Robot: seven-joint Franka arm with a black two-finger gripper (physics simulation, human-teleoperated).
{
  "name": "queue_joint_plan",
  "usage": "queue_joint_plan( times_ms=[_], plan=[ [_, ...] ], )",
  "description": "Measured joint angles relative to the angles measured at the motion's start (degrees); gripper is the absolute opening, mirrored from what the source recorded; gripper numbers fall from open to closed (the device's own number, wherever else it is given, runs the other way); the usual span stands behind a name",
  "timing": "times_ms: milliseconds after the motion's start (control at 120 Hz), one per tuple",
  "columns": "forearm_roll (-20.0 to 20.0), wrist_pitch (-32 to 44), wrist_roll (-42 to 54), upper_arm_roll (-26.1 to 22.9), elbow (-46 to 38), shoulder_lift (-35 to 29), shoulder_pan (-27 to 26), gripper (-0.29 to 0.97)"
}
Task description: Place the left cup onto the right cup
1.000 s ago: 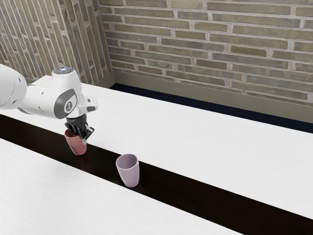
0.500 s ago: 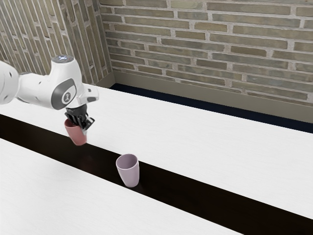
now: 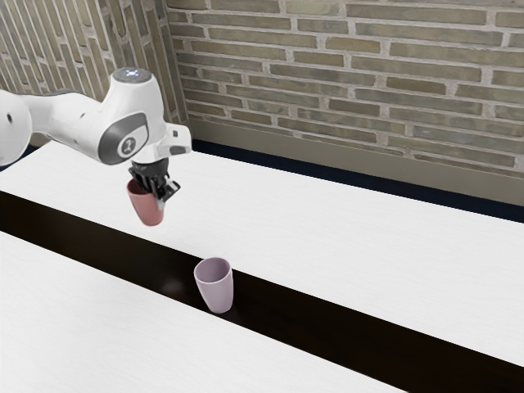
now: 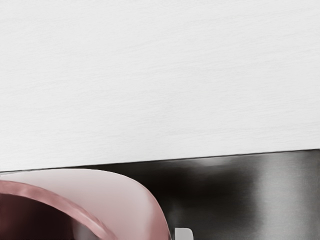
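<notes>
So the gripper [image 3: 158, 190] is clamped on the rim of the reddish cup [image 3: 146, 208], holding it a bit tilted above the table [image 3: 368, 237]. Toward the exterior view's right, well apart, the lilac cup [image 3: 214, 285] stands upright on the dark stripe [image 3: 327, 327].

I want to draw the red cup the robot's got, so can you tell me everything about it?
The reddish-pink cup is a plain beaker with no handle. It is wider at its open top and narrower at the base, smooth and matte like plastic, and darker inside. The tool is shut on its rim, on the side toward the exterior view's right. The cup hangs slightly tilted in the air above the table, touching nothing else.
</notes>
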Motion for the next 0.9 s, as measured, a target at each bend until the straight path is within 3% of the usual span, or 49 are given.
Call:
queue_joint_plan(
  times_ms=[900],
  plan=[
    [0.6,-7.3,-14.4,-13.5,2.9,-1.4,0.1,-0.1]
  ],
)
